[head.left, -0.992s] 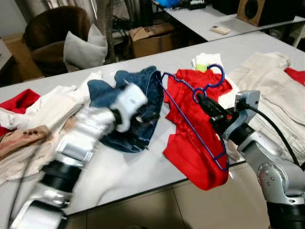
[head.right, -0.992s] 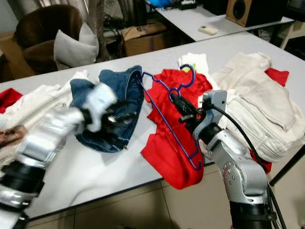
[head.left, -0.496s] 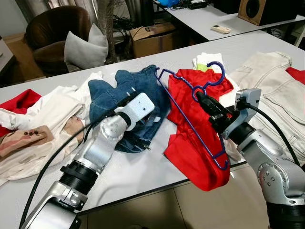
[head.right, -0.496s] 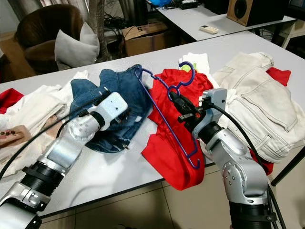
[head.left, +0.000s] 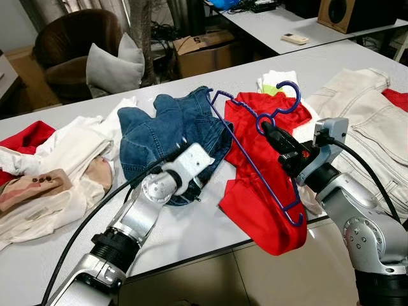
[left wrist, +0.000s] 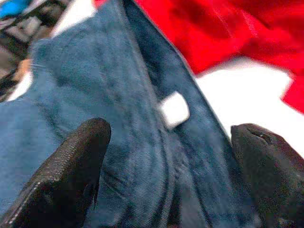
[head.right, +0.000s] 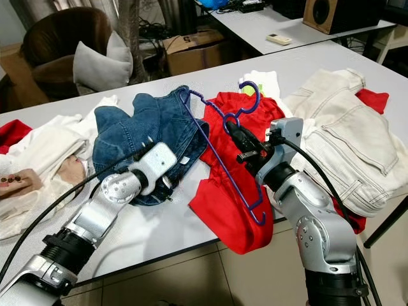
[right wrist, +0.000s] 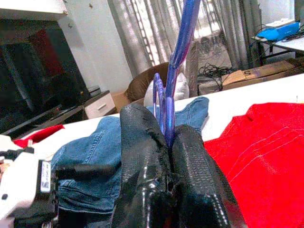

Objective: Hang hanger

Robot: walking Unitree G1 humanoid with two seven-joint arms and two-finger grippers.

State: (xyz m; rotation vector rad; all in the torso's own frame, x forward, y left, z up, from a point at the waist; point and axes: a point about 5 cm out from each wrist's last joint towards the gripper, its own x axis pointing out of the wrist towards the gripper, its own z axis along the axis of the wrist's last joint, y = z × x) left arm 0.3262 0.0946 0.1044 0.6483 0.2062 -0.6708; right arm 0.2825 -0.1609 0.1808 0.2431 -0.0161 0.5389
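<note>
A blue wire hanger (head.left: 255,150) is held up over the table, its hook (head.left: 288,102) pointing up and its far corner reaching over the jeans. My right gripper (head.left: 269,132) is shut on the hanger's neck (right wrist: 167,116), above a red garment (head.left: 264,191) that droops over the table's front edge. Blue jeans (head.left: 162,131) lie crumpled at the table's middle. My left gripper (left wrist: 168,161) is open, its fingers (left wrist: 71,171) spread over the denim near a small white label (left wrist: 174,109); its white wrist (head.left: 191,162) rests at the jeans' near edge.
White and beige clothes (head.left: 60,159) lie piled on the left of the grey table (head.left: 191,236), with a red cloth (head.left: 29,135) behind. Pale trousers (head.left: 366,121) cover the right end. A brown armchair with a grey cushion (head.left: 115,64) and a cardboard box (head.left: 207,51) stand beyond.
My left arm has swung in and drawn back to the jeans' near edge, lowering onto the denim. The right gripper and hanger have hardly moved.
</note>
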